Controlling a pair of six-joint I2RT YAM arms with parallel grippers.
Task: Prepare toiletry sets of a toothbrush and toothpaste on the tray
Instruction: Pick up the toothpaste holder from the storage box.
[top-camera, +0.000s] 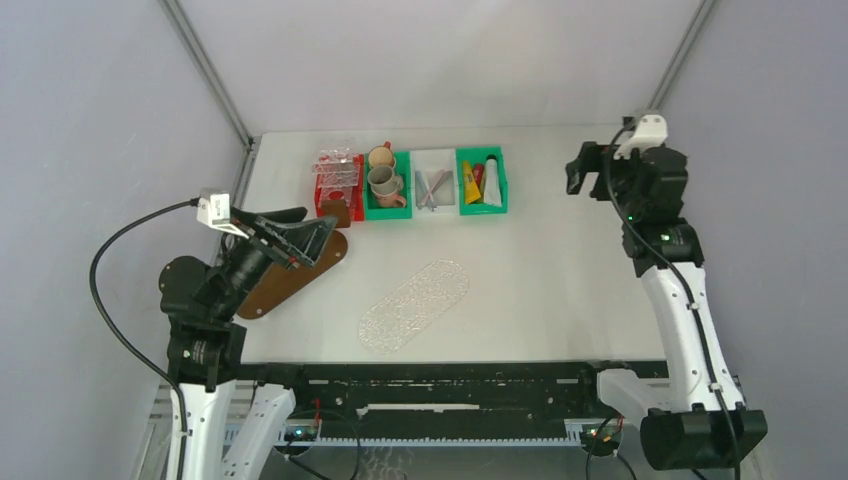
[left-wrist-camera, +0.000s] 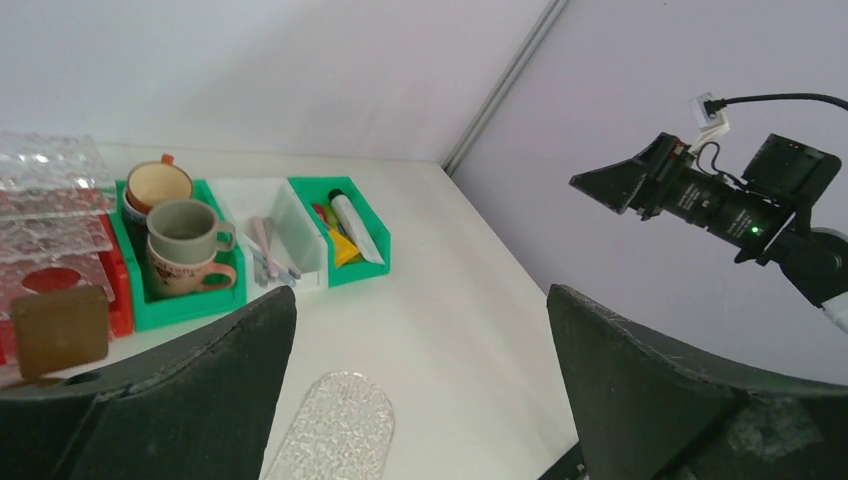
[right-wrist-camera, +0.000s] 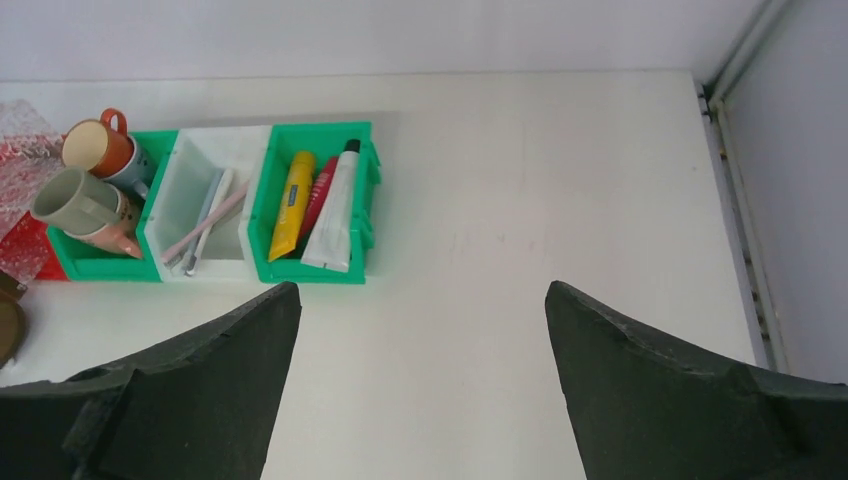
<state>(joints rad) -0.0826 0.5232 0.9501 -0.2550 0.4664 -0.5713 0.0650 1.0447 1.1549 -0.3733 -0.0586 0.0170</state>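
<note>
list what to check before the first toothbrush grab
1. Is the left pincer open and empty: ok.
2. Is the right pincer open and empty: ok.
3. Is the clear tray bare: ok.
4. Are the toothbrushes loose in the white bin: ok, though they cross.
5. Do the tubes lie side by side in the green bin: ok.
6. Is the right pincer lined up over a toothbrush: not ok, the bin lies off to its left.

Mugs (top-camera: 383, 180) in green bin (top-camera: 388, 213), clear trays (top-camera: 337, 165) on red bin (top-camera: 320, 197), brown oval board (top-camera: 290, 280) at left
</note>
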